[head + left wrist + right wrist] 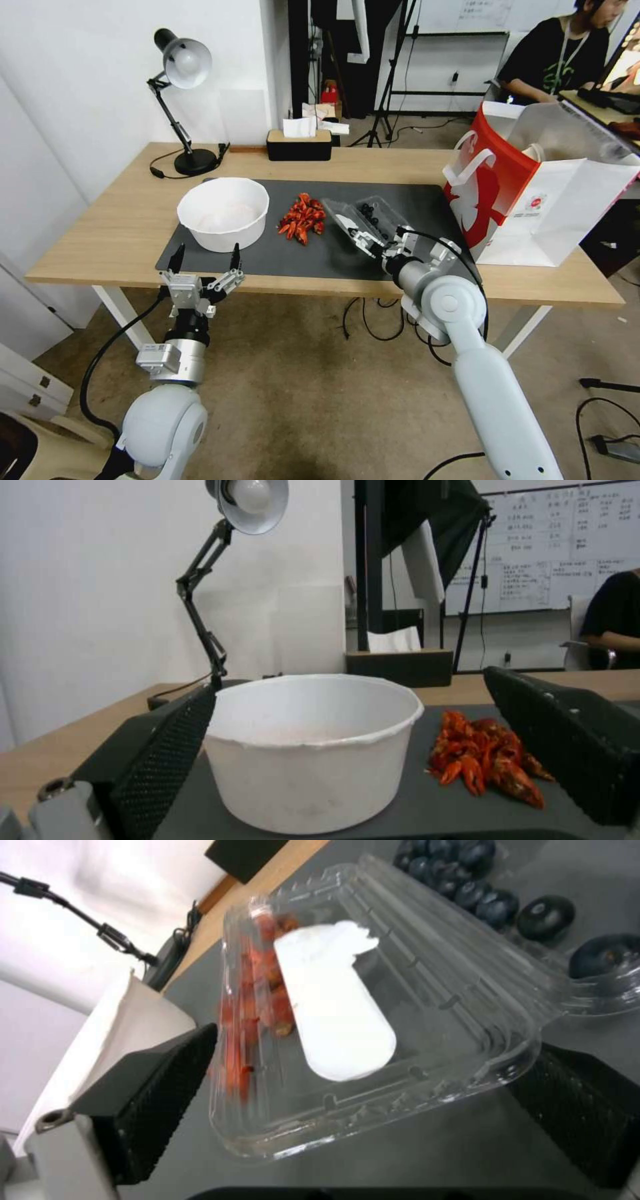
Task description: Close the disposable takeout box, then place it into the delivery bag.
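Box (363, 223), bag (533, 193), one each

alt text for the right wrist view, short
The right tool, fingers spread open, frames the raised clear lid of the open disposable takeout box, which bears a white oblong piece. Dark round berries lie in the box's other half on a grey mat.

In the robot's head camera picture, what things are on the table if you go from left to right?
Desk lamp → white bowl → red crayfish pile → clear takeout box, with the right gripper at it → red-and-white delivery bag.
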Controlling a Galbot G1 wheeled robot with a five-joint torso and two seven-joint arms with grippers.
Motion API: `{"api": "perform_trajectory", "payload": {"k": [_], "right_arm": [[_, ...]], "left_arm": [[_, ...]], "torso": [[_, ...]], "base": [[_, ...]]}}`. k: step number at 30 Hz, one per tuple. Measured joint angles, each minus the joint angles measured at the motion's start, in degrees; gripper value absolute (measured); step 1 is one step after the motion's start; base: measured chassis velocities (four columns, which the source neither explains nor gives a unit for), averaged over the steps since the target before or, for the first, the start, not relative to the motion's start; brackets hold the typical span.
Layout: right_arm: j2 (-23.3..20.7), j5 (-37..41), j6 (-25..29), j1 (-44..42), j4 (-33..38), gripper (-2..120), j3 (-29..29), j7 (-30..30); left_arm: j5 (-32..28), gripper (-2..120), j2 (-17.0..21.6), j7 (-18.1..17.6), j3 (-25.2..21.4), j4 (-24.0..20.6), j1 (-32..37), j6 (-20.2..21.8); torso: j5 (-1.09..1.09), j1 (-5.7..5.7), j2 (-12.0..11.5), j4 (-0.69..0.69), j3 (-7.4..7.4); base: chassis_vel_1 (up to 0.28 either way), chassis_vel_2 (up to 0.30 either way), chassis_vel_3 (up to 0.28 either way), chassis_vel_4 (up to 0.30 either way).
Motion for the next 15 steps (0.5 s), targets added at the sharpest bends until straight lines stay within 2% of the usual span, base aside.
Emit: {"api": "perform_trajectory", "payload": {"k": [15], "right_arm": [[1.7, -1.5, 0.1, 1.5, -1.4, 100, -1.5, -0.4]], "left_arm": [[0.2, 100, 0.0, 0.0, 0.0, -0.1, 0.2, -0.5]], "torso": [[0.0, 0.0, 0.0, 0.0, 0.0]], "base": [[0.0, 0.0, 0.0, 0.0]]}}
